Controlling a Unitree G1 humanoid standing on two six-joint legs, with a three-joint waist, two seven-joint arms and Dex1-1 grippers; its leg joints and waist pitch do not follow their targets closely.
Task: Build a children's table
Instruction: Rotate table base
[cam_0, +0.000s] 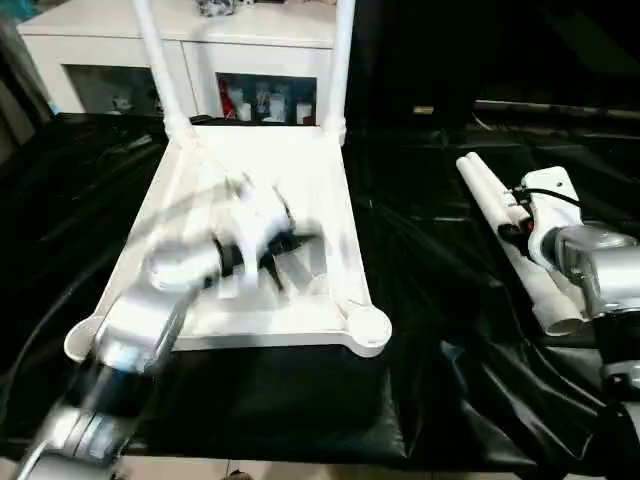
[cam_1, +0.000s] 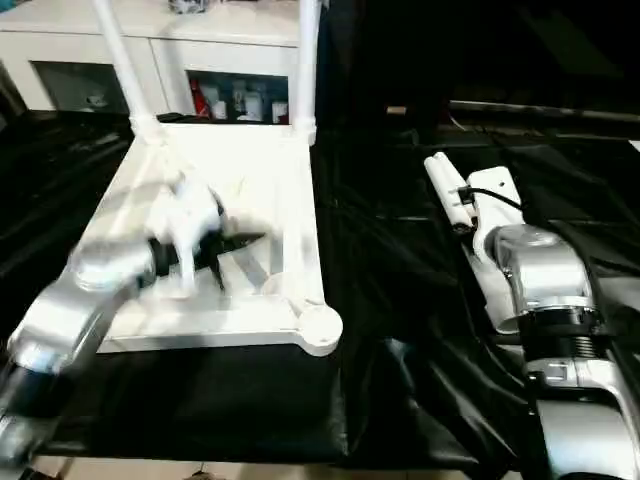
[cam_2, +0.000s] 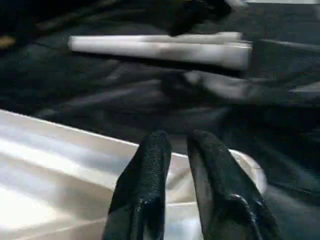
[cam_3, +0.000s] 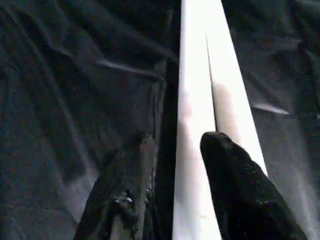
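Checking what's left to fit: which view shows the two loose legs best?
The left eye view: both loose legs lie side by side on the black cloth, near ends visible. The right eye view hides more behind the right arm; the right wrist view shows only sections.

L arm reaches fwd toward 1 o'clock, blurred; L gripper (cam_2: 175, 150) at its end, black fingers (cam_2: 145, 180) a narrow gap apart, nothing between them. R arm at 3 o'clock, silver forearm, wrist bent down; R gripper (cam_3: 172, 150) w/ fingers (cam_3: 235, 185) at the loose legs.
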